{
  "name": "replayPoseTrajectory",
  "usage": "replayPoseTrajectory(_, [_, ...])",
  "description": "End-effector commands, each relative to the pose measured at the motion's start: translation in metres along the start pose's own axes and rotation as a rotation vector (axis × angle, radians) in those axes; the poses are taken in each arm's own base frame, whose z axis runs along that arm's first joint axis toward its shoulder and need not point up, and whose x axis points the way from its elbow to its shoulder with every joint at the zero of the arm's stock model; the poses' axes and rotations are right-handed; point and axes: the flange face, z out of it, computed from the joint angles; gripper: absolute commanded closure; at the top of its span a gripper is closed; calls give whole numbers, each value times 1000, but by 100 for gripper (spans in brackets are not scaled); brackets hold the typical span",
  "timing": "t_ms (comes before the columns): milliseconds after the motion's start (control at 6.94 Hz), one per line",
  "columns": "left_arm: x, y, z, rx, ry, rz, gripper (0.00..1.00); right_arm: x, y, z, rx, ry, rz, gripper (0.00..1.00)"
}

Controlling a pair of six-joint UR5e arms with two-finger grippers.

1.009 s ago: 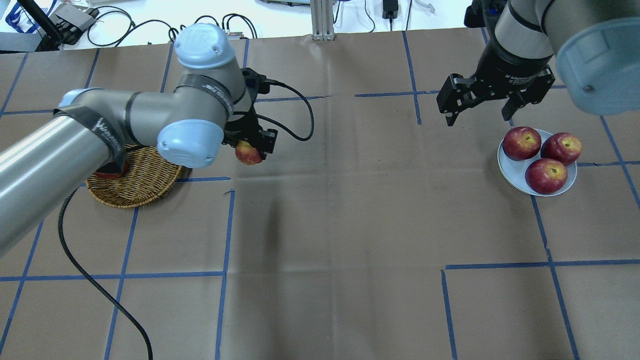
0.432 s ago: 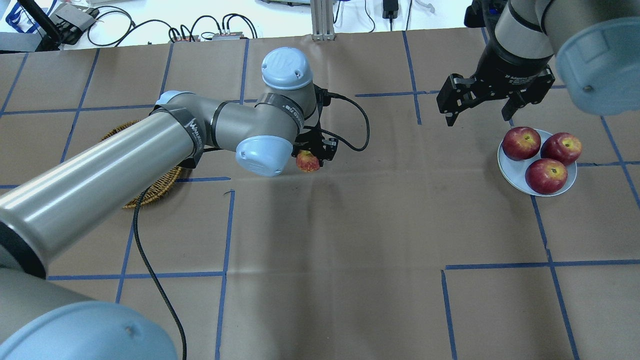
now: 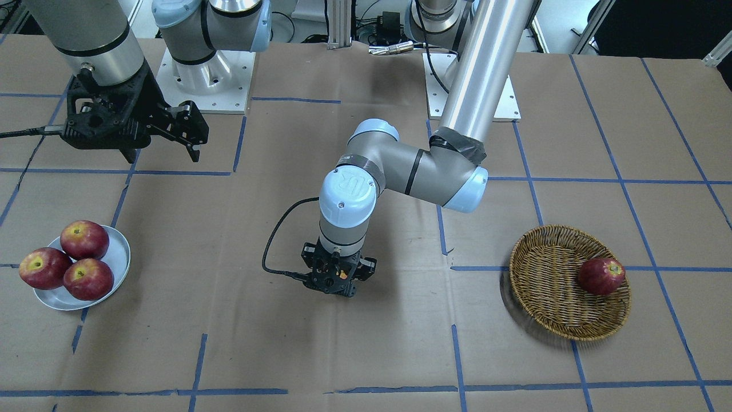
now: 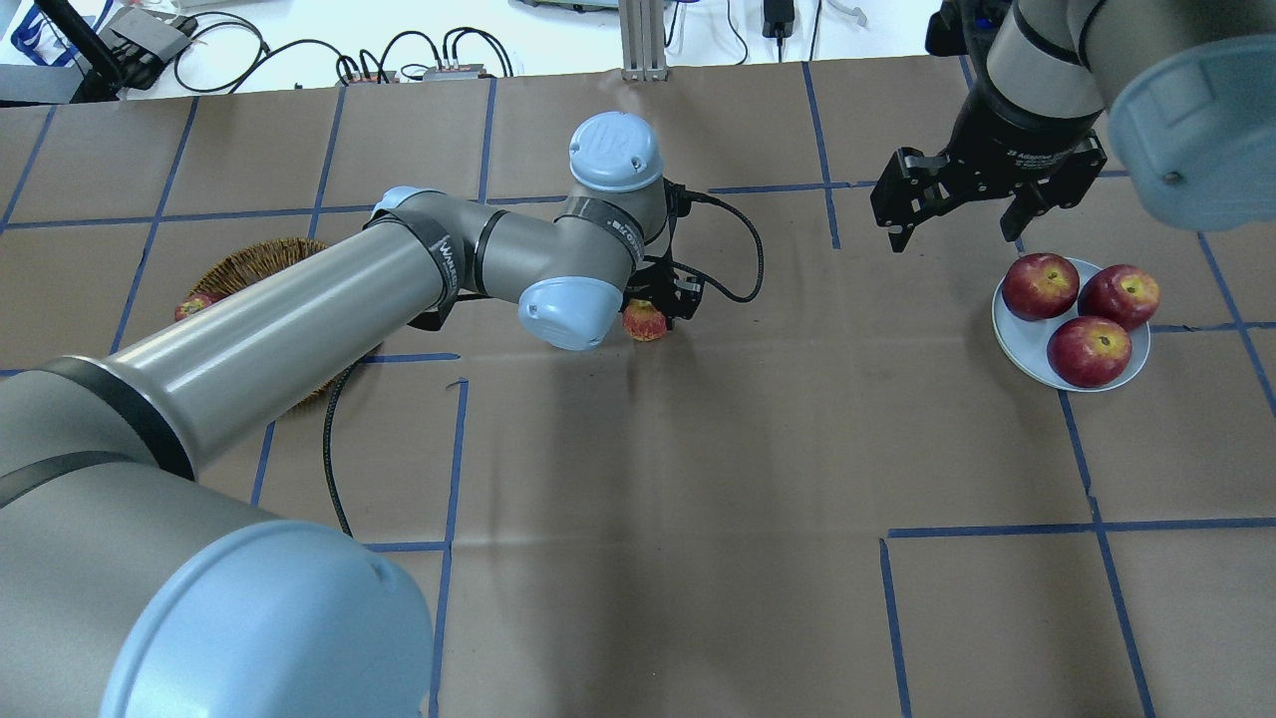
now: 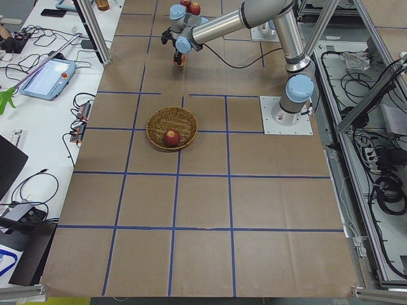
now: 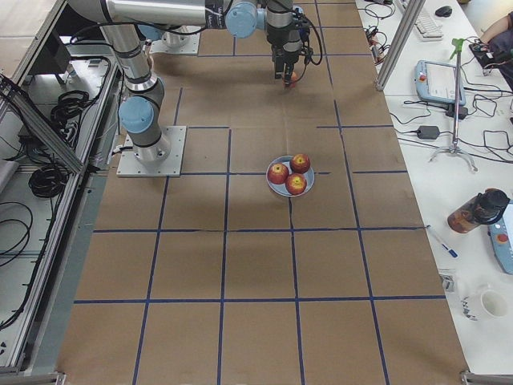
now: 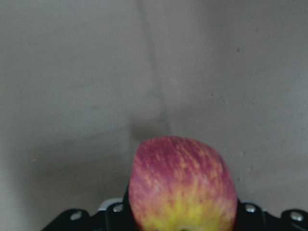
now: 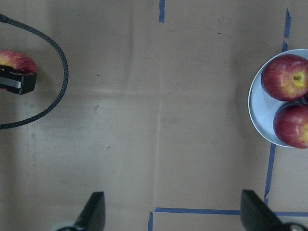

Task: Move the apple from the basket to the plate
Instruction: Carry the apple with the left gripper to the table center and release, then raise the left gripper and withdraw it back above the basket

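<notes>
Carrying the apple (image 4: 645, 321), L gripper (image 3: 334, 281) clamped on it, well apart from the plate (image 4: 1019, 341); pickup done, placing to go. R gripper (image 4: 957, 237) near plate, spread, empty.

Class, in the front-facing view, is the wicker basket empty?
No, one dark red apple lies inside the basket, near its rim.

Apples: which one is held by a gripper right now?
The yellow-streaked apple, clamped in the left gripper at mid-table. The three deeper-red apples rest on the plate and the dark apple lies in the basket, all untouched.
</notes>
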Motion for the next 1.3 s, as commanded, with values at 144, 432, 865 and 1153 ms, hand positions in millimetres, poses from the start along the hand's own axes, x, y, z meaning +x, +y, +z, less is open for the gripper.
replayPoseTrajectory(144, [1, 1, 4, -1, -5, 3, 1, -1, 0, 0, 0, -1, -1, 0])
replayPoseTrajectory(432, [-1, -1, -25, 28, -6, 8, 1, 0, 0, 0, 0, -1, 0, 0])
replayPoseTrajectory(865, [-87, 48, -199, -21, -15, 3, 1, -1, -1, 1, 0, -1, -1, 0])
replayPoseTrajectory(1153, [-155, 111, -291, -76, -9, 7, 1, -1, 0, -2, 6, 6, -1, 0])
